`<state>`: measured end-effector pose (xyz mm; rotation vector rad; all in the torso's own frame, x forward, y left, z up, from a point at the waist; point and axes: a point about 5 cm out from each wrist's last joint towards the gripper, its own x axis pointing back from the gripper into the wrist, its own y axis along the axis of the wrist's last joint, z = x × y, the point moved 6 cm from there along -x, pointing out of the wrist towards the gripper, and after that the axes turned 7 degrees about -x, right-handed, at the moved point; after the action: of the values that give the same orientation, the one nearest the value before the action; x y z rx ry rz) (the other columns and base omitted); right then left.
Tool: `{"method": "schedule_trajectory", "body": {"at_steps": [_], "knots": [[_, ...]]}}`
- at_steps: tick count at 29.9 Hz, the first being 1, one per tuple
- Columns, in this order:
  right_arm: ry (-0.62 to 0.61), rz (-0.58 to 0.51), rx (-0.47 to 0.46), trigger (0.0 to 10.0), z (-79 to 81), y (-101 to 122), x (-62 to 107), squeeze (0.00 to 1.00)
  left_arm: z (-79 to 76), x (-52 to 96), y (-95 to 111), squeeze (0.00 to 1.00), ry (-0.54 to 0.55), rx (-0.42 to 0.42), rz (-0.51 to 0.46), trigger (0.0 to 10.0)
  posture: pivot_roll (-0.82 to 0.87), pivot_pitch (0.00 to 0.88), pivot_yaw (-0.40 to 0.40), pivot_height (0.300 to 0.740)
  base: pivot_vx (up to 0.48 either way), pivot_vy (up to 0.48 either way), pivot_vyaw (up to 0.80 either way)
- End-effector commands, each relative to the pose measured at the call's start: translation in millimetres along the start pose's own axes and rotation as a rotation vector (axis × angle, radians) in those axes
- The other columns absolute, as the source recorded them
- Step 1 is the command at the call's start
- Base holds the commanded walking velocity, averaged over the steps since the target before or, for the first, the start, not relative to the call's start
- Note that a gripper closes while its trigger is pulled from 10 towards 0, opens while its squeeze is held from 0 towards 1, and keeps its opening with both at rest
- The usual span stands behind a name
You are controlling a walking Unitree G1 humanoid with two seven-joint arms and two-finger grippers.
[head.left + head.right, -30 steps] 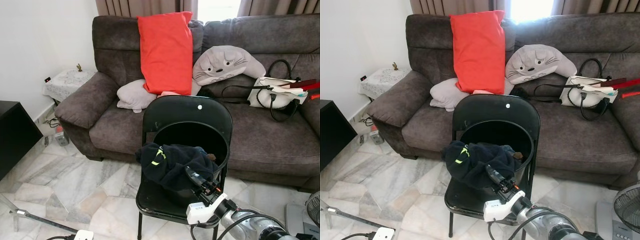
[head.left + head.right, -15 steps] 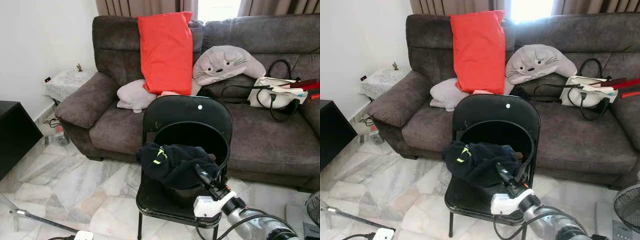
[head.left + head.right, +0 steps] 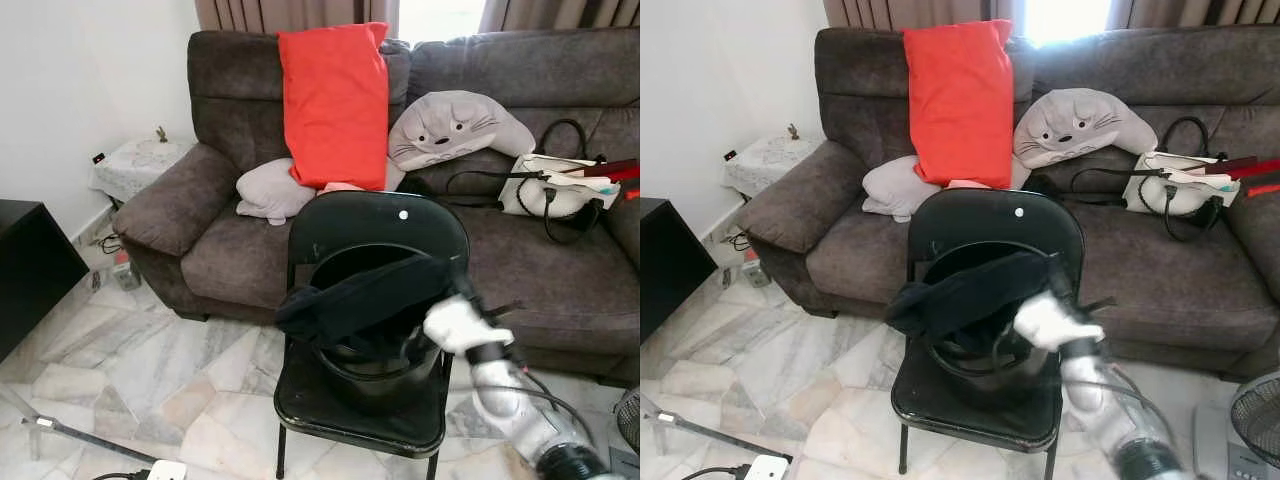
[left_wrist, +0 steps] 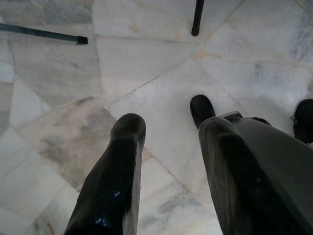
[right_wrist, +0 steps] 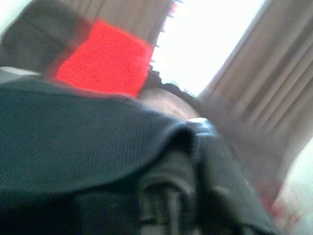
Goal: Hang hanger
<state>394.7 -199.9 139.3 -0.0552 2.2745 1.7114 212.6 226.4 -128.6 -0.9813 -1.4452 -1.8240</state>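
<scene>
A dark navy garment [image 3: 360,295] is stretched out above a round black basket [image 3: 372,368] that stands on the seat of a black folding chair [image 3: 400,215]. My right gripper [image 3: 458,285], blurred by motion, is raised at the garment's right end and shut on the cloth. In the right wrist view the dark fabric [image 5: 73,142] drapes over the fingers. I cannot make out a hanger. My left gripper [image 4: 171,128] hangs low over the marble floor with its two black fingers [image 4: 117,166] apart and nothing between them.
Behind the chair stands a grey sofa [image 3: 200,200] with a red cushion [image 3: 335,100], a grey plush [image 3: 455,125] and a white bag [image 3: 555,190]. At left are a black cabinet [image 3: 30,270] and a small side table [image 3: 135,165]. A metal leg of a stand rests on the floor.
My right gripper has risen from low by the basket's front to the height of its rim, pulling the bunched garment up and out into a long strip.
</scene>
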Motion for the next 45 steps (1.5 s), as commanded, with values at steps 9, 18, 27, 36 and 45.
{"method": "schedule_trajectory", "body": {"at_steps": [9, 18, 27, 36, 45], "knots": [[-0.294, 0.369, -0.597, 10.0, -24.7, -29.3, 18.8, 0.0, 6.7, 0.9, -0.2, 0.0, 0.022, -0.011, 0.001, 10.0, -0.1, 0.0, 0.126, 0.74, 0.0, 0.0, 0.0], [-0.256, 0.341, -0.536, 10.0, -25.5, -7.0, 7.2, 0.0, 9.6, 1.2, 0.7, 0.0, 0.032, -0.018, 0.0, 10.0, -0.11, 0.0, 0.13, 0.74, 0.0, 0.0, 0.0], [-0.183, 0.286, -0.362, 10.0, -18.7, 13.4, -5.2, 0.0, 13.5, 1.7, 0.0, 0.0, 0.055, 0.004, -0.002, 10.0, -0.09, 0.0, 0.131, 0.74, 0.0, 0.0, 0.71], [-0.126, 0.257, -0.28, 10.0, -12.9, 18.9, -7.8, 0.0, 16.4, 3.0, -12.8, 0.0, 0.166, 0.357, 0.002, 10.0, -0.09, 0.0, 0.134, 0.74, 0.0, 0.0, 0.8], [-0.036, 0.211, -0.197, 10.0, -5.4, 27.6, -8.8, 0.0, 12.3, 3.0, -16.6, 0.0, 0.185, 0.511, -0.01, 10.0, -0.11, 0.0, 0.125, 0.74, 0.0, 0.0, 0.8]]}}
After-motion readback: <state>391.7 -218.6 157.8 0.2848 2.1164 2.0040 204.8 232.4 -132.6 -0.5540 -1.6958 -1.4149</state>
